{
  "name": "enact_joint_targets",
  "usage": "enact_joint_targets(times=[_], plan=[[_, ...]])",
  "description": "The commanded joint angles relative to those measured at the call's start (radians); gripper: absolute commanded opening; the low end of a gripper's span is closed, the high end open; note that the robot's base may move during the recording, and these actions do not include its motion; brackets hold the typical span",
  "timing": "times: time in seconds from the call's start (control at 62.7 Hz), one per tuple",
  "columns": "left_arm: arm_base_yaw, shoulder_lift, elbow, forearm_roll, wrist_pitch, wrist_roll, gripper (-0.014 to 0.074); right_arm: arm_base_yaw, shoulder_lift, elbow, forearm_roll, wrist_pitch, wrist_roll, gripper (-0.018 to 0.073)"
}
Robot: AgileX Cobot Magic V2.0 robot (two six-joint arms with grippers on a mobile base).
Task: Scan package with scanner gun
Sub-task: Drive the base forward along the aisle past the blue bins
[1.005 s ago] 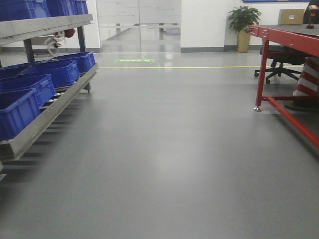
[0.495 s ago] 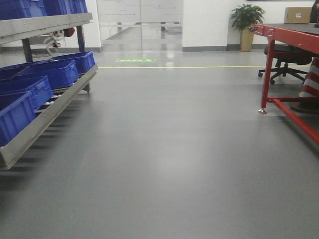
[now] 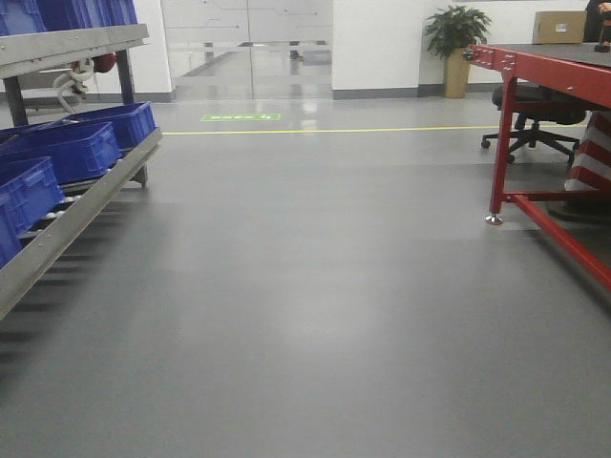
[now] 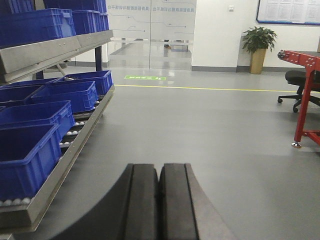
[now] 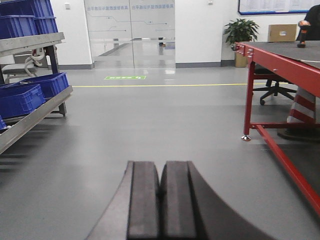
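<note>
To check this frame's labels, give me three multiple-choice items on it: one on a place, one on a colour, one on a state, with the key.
1. In the front view, the red table stands:
A) left
B) right
C) centre
2. The bins on the rack are:
A) green
B) blue
C) yellow
3. The left fingers are:
A) spread wide
B) clamped on a box
C) pressed together, empty
Key:
1 B, its red frame runs along the right edge.
2 B, every bin shows blue.
3 C, the left wrist view shows no gap between them and nothing held.
</note>
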Motion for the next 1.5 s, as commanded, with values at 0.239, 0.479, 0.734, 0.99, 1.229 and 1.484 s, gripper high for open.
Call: enact_joint_targets(times=[0.239, 0.479, 0.734, 0.99, 1.229, 1.484], plan=[[0.003, -0.003, -0.002, 0.003, -0.013, -0.003, -0.0111, 0.000, -0.003, 0.000, 0.003, -0.023, 0.002, -0.0165], [0.003, -0.003, -0.002, 0.003, -0.013, -0.003, -0.0111, -0.002, -0.003, 0.000, 0.003, -0.024, 0.002, -0.0165], [0.003, -0.003, -0.002, 0.003, -0.013, -0.003, -0.0111, -0.002, -0.003, 0.000, 0.003, -0.024, 0.002, -0.0165], [0.003, -0.003, -0.002, 0.003, -0.013, -0.003, -0.0111, -0.002, -0.003, 0.000, 0.003, -0.024, 0.002, -0.0165], [0.003, -0.003, -0.002, 0.003, -0.013, -0.003, -0.0111, -0.002, -0.003, 0.000, 0.003, -0.024, 0.002, -0.0165], [0.003, -0.003, -0.002, 0.003, -0.013, -0.003, -0.0111, -0.002, -0.003, 0.000, 0.003, -0.024, 0.002, -0.0165]])
